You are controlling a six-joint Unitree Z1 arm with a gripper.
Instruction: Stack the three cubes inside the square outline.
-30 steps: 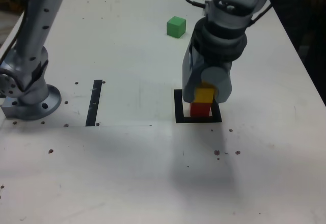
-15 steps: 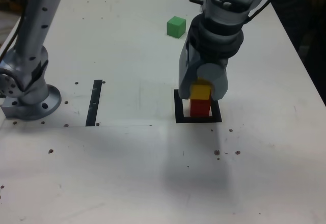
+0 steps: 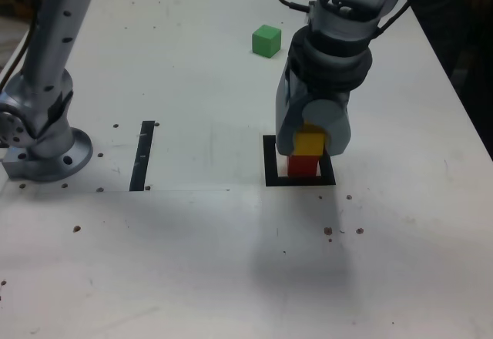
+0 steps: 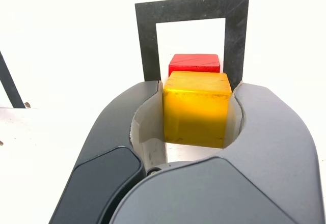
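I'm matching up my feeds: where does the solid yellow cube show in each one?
Exterior view: right of centre, the matte yellow cube between the jaws, just above the red cube.
Wrist view: mid-picture, between the jaws, partly covering the red cube.
Shared landmark: the thick black square outline around the red cube.

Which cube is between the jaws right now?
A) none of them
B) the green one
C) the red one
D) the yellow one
D: the wrist view shows the yellow cube between the jaws, with the red cube beyond it, while the green cube lies well away from both.
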